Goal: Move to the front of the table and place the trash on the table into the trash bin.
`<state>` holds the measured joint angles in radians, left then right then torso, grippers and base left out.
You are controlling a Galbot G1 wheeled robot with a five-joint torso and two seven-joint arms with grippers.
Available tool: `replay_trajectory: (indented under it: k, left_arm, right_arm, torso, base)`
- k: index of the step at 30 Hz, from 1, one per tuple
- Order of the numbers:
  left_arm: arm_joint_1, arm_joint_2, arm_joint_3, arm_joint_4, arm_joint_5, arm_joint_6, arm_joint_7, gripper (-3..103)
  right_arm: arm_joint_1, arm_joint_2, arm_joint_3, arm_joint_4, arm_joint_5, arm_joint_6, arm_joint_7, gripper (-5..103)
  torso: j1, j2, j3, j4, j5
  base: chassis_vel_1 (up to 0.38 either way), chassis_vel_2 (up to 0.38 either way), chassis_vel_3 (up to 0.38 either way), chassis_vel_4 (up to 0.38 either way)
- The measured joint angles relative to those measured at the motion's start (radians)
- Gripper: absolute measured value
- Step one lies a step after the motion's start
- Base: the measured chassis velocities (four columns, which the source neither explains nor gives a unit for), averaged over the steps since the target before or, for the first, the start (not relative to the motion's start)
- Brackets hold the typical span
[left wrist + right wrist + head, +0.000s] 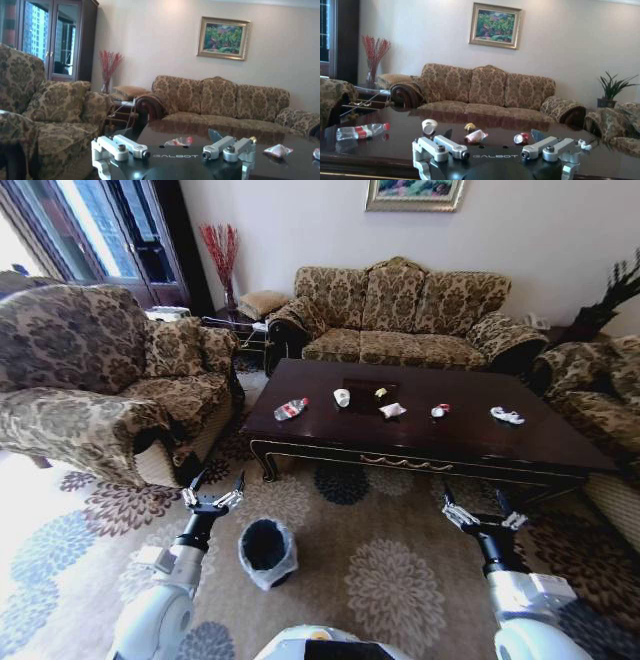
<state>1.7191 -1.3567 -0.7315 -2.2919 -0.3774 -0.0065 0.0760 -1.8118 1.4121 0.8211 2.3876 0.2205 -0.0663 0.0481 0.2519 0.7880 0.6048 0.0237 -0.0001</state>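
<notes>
dark glossy wood: table (520, 442) sits straight ahead of the robot, long side facing it, gold ornament on the front apron, trash strung in a rough row across the top.
trash, left to right: clear plastic bottle (291, 409) with red label, white paper cup (342, 397), small yellowish bit (380, 392), crumpled white wrapper (393, 411), red-and-white bit (439, 411), white twisted wrapper (506, 416).
bottle axis: lying on its side, slanted across the left end of the table, near the front edge.
trash bin (267, 553): on the carpet, short of the table, just inboard of the left arm, black with a whitish bag over the rim.
left gripper (213, 494): hanging low over the carpet in front of the table's left corner, fingers spread wide, nothing between them.
right gripper (484, 516): low in front of the table's right half, fingers also splayed apart and empty.
key relation: all the trash lies forward of and above both sets of jaws; the bottle is the piece closest to the left gripper, the twisted wrapper closest to the right.
nearer arm, my call: left arm for the bottle, and it also has the bin right beside it.
progress, judged: robot faces the table, no piece picked yet.
</notes>
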Motion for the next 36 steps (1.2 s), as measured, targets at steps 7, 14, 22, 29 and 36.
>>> replay_trajectory:
  k: [7,14,22,29,36]
  left_arm:
    - [-0.046,0.018,0.064,0.112,-0.004,0.079,-0.009,100]
    - [-0.222,-0.008,0.175,0.493,0.118,0.063,-0.028,100]
    - [-0.346,-0.005,0.201,0.836,0.165,0.037,-0.025,100]
    - [-0.42,-0.023,0.217,1.054,0.166,0.033,-0.021,100]
    - [-0.509,-0.027,0.216,1.202,0.151,0.024,-0.024,100]
  right_arm:
    - [0.006,-0.002,-0.006,-0.013,0.002,-0.003,0.002,100]
    - [0.015,-0.047,-0.026,-0.041,0.01,-0.03,0.005,100]
    - [0.005,-0.074,-0.009,-0.059,0.023,-0.04,0.021,100]
    - [0.006,-0.086,-0.015,-0.048,0.021,-0.063,0.037,100]
    - [-0.021,-0.094,0.005,-0.023,0.022,-0.065,0.056,100]
  torso:
    - [0.0,0.0,0.0,0.0004,0.0007]
    - [0.0,0.0,0.0,0.0006,0.0002]
    - [0.0,0.0,0.0,0.0003,0.0004]
    - [0.0,0.0,0.0,0.0005,0.0003]
    - [0.0,0.0,0.0,0.0002,0.0003]
  base:
    - [0.076,0.063,-0.057,-0.047]
    - [-0.023,-0.008,0.0,-0.003]
    - [0.0,0.0,0.0,0.0]
    - [0.0,0.0,0.0,0.0]
    - [0.0,0.0,0.0,0.0]
